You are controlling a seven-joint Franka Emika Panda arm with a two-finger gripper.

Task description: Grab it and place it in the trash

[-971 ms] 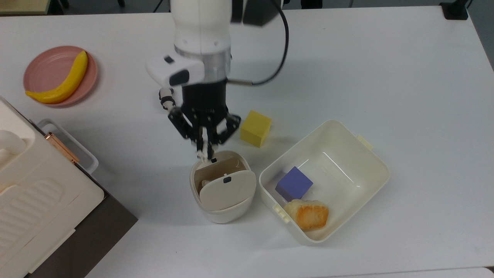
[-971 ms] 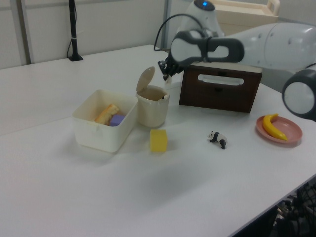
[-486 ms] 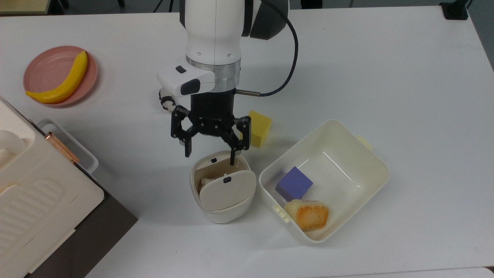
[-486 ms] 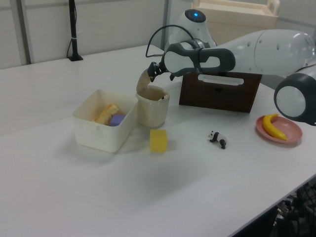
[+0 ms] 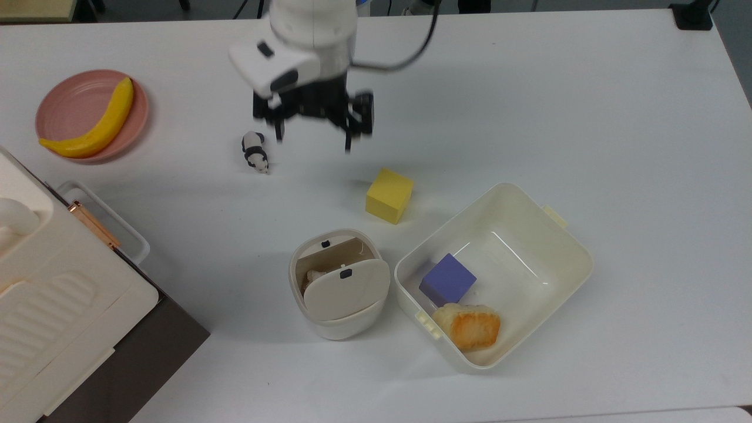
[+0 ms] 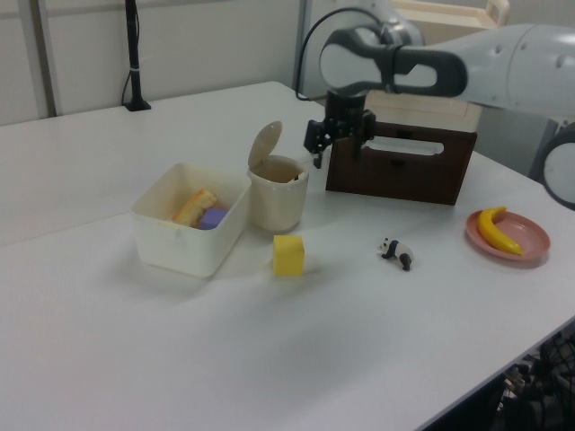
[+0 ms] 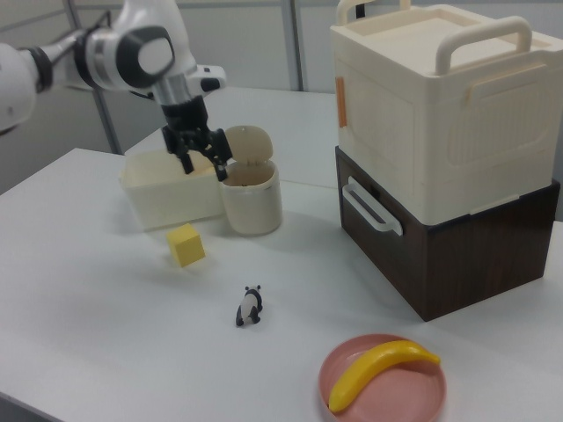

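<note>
Hanging above the table (image 5: 587, 88) with nothing between its fingers, the gripper (image 5: 312, 132) stands spread wide, both black fingertips pointing down and touching nothing. In the top view it sits toward the far side of the scene, with the panda figurine (image 5: 255, 151) just beside it on the top view's left and the yellow cube (image 5: 389, 195) a little nearer the camera on the top view's right. The trash (image 5: 339, 283) lies well apart from the gripper, straight toward the near edge in the top view, its flap lid tipped up so that the brown inside shows. Inside that opening, at the top view's left of the lid, a small pale crumpled lump is visible, judged to be the paper wad (image 5: 315, 275); it rests within the bin, not on the table. Judged from this, the deposit is already made and no further grasp is called for. The cream tub (image 5: 564, 235) stands touching or just beside the bin on the top view's right, holding a purple block (image 5: 447, 279) and a piece of bread (image 5: 468, 326). The banana (image 5: 94, 122) lies on its pink plate (image 5: 64, 100) at the far left.
</note>
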